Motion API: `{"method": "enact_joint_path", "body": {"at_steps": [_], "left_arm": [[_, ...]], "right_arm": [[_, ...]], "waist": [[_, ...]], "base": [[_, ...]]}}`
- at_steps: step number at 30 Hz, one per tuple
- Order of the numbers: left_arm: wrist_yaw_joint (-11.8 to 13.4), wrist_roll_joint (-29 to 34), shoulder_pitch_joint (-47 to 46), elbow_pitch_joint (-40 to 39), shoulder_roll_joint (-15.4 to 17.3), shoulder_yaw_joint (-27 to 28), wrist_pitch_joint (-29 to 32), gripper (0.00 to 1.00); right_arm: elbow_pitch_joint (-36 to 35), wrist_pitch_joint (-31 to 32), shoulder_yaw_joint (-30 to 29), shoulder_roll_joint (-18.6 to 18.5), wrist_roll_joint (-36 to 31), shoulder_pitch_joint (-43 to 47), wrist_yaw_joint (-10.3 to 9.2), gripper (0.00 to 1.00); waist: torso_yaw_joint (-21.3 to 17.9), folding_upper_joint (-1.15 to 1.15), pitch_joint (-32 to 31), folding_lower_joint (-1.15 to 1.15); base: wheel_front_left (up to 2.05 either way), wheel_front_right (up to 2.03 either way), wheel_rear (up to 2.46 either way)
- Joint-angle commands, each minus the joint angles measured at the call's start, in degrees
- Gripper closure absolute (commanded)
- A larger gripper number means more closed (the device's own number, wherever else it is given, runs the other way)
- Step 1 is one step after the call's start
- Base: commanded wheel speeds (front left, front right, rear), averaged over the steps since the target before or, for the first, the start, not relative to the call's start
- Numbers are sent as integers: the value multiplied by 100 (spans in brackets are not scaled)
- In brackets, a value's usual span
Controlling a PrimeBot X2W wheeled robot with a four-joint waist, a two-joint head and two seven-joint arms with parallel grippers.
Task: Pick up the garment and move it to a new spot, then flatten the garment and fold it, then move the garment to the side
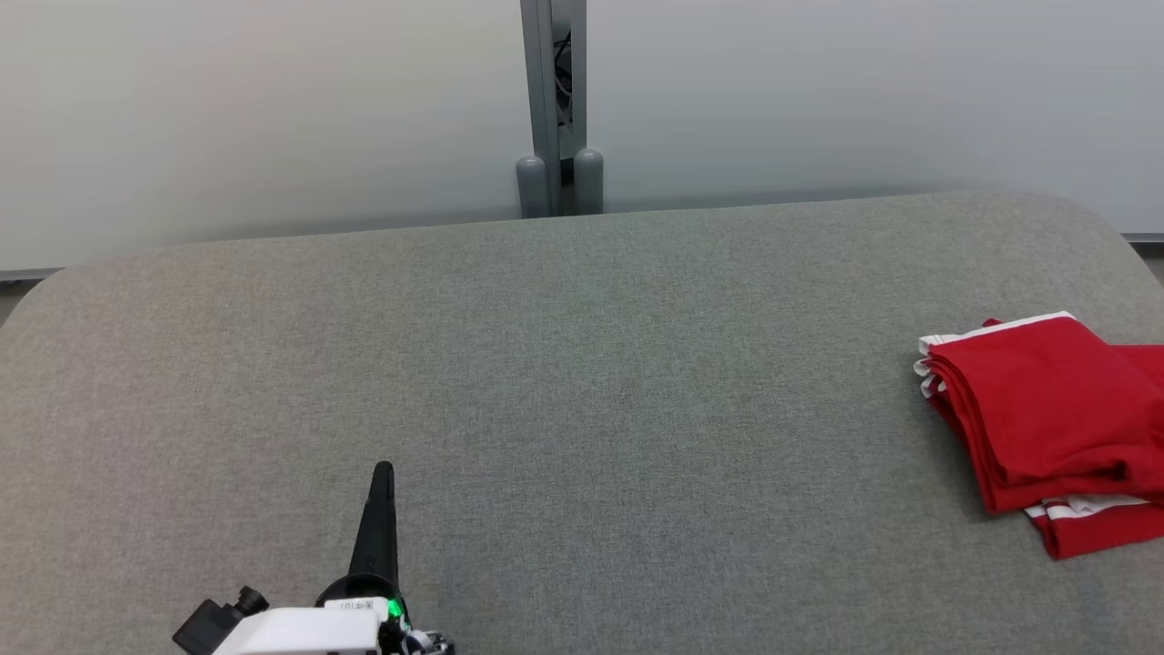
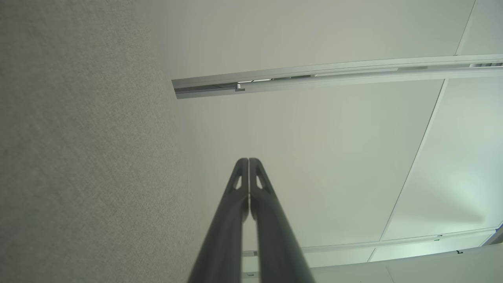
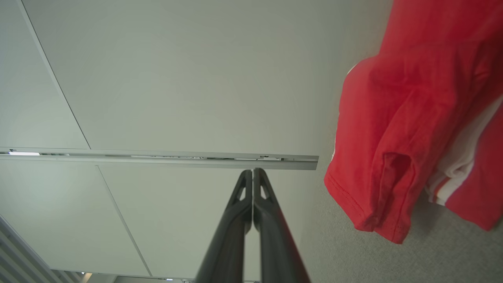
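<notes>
The garment [image 1: 1046, 418] is red with white stripes and lies folded at the right edge of the grey fabric surface [image 1: 582, 382]. In the right wrist view the garment [image 3: 416, 129] lies just to the right of my right gripper [image 3: 252, 171], whose fingers are shut together with nothing between them and do not touch the cloth. My left gripper [image 1: 383, 469] is held above the front left of the surface, far from the garment. Its dark fingers are pressed together and hold nothing, as the left wrist view also shows for the left gripper [image 2: 248, 160].
A pale wall [image 1: 273, 109] runs behind the surface, with a grey metal post [image 1: 553, 100] at its middle. The surface has rounded far corners.
</notes>
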Motion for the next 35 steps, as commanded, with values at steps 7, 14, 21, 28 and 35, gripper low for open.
{"method": "enact_joint_path", "body": {"at_steps": [7, 14, 21, 28, 35], "left_arm": [[-33, -5, -72, 9, 9, 22, -6, 100], [-33, -5, -72, 9, 9, 22, -6, 100], [-33, -5, -72, 9, 9, 22, -6, 100], [-33, -5, -72, 9, 9, 23, -6, 100], [-33, -5, -72, 8, 9, 23, -6, 100]], "right_arm": [[7, 24, -28, -33, 30, -39, 12, 100], [7, 25, -28, -32, 29, -39, 12, 100], [7, 24, -30, -32, 28, -39, 12, 100], [7, 25, -30, -32, 28, -39, 12, 100], [7, 25, -29, -32, 28, -39, 12, 100]], "waist": [[0, 0, 0, 0], [0, 0, 0, 0], [0, 0, 0, 0], [0, 0, 0, 0], [0, 0, 0, 0]], "base": [[0, 0, 0], [0, 0, 0], [0, 0, 0], [0, 0, 0], [0, 0, 0]]}}
